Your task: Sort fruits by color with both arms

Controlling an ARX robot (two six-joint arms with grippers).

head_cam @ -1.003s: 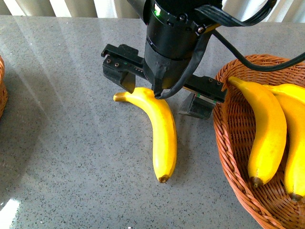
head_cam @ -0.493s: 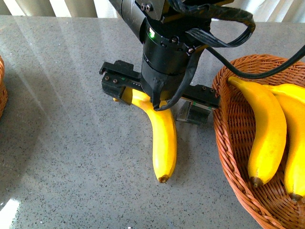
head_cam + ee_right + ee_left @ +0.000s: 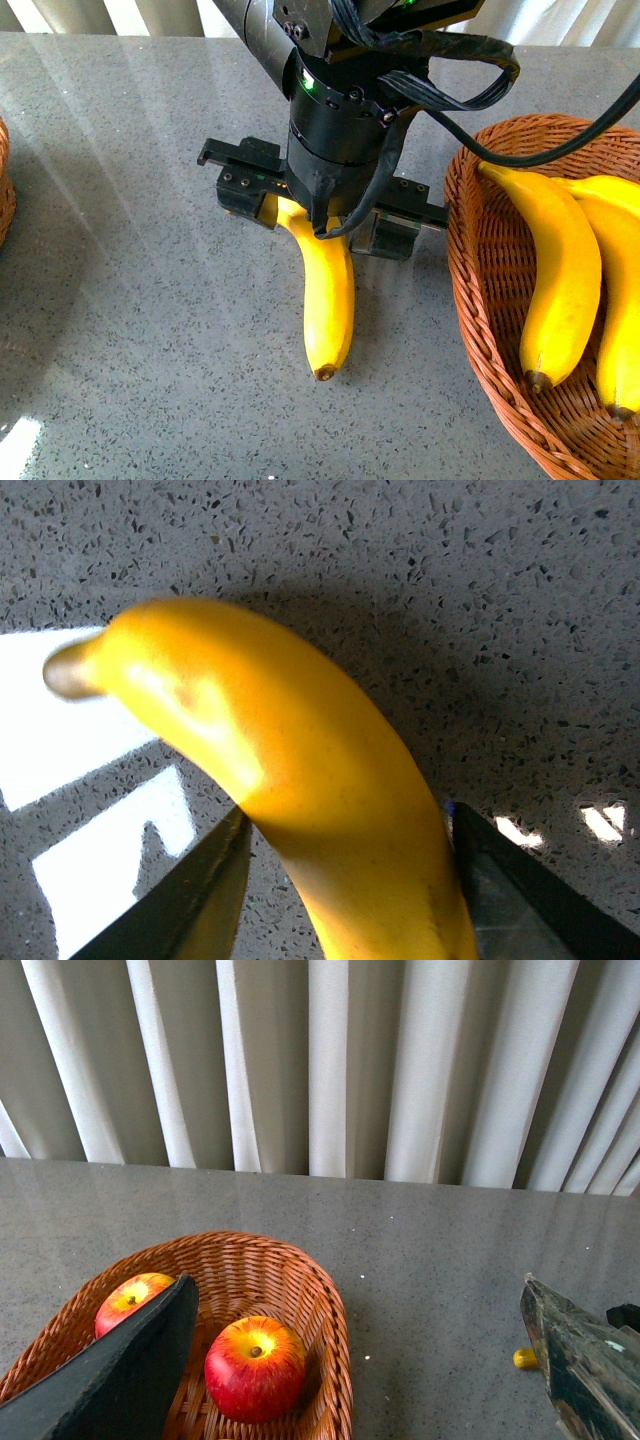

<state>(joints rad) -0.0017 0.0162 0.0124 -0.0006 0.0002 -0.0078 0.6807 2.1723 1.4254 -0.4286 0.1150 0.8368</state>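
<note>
A yellow banana (image 3: 327,300) lies on the grey table in the front view, its brown tip toward me. My right gripper (image 3: 315,213) is shut on the banana near its stem end. In the right wrist view both fingers press against the banana (image 3: 320,800). Two more bananas (image 3: 555,270) rest in the wicker basket (image 3: 480,330) at the right. In the left wrist view my left gripper (image 3: 365,1360) hangs open with nothing between its fingers. It is beside a wicker basket (image 3: 320,1290) that holds two red apples (image 3: 255,1368).
The rim of another basket (image 3: 5,195) shows at the front view's left edge. Bare grey stone tabletop (image 3: 130,300) lies between the baskets. White curtains (image 3: 320,1060) hang behind the table. A small yellow object (image 3: 526,1358) lies on the table near the left gripper's finger.
The right gripper has come down and shut on the banana near its stem end. The banana has swung so that its brown tip lies a little further left.
</note>
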